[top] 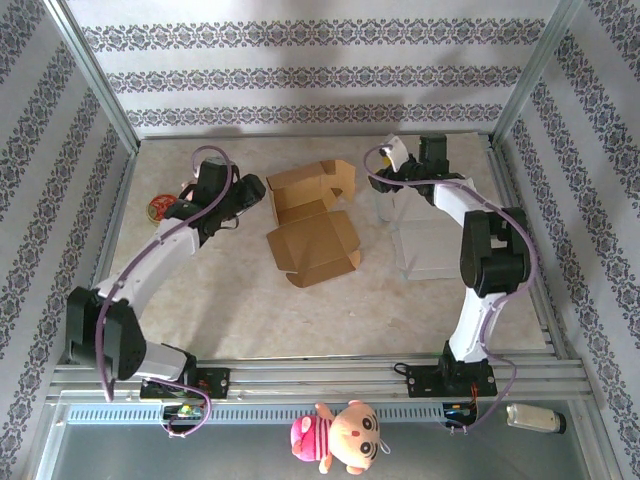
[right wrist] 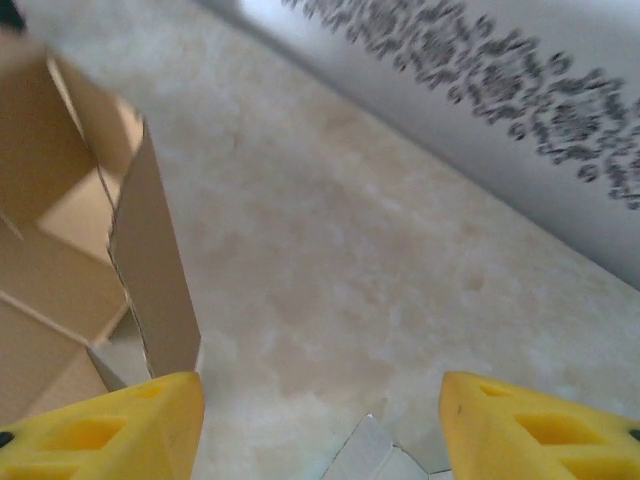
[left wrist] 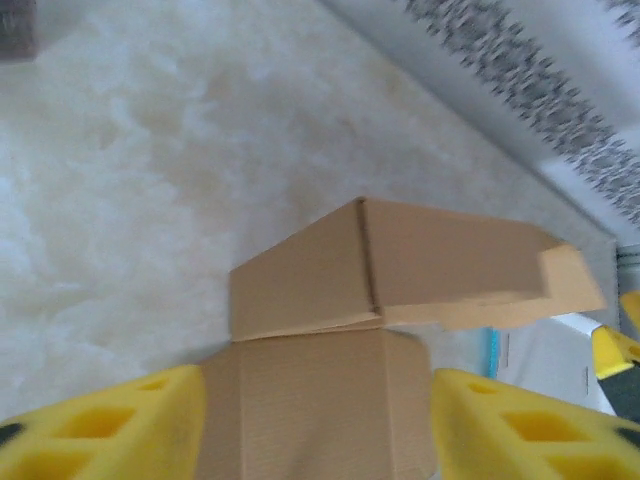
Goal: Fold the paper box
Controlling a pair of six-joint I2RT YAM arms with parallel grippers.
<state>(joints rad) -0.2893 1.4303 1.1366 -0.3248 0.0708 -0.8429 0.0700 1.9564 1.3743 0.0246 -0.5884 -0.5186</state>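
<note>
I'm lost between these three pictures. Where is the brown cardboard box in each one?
Top external: the cardboard box lies mid-table between the two arms, partly folded.
Left wrist: the box sits lower centre, reaching down between the left gripper's yellow fingers.
Right wrist: the box stands at the left edge, flaps open.
Shared landmark: the patterned wall behind the pale table.

Soft, even light falls from above in the overhead view; the pale desk (top: 240,300) looks bright and slightly washed out, with only faint shadows beside the paper box (top: 312,240); both wrist views are softer, the yellow fingers (left wrist: 100,430) near the lens out of focus; the patterned wall (right wrist: 520,90) smears into blur in the left wrist view
</note>
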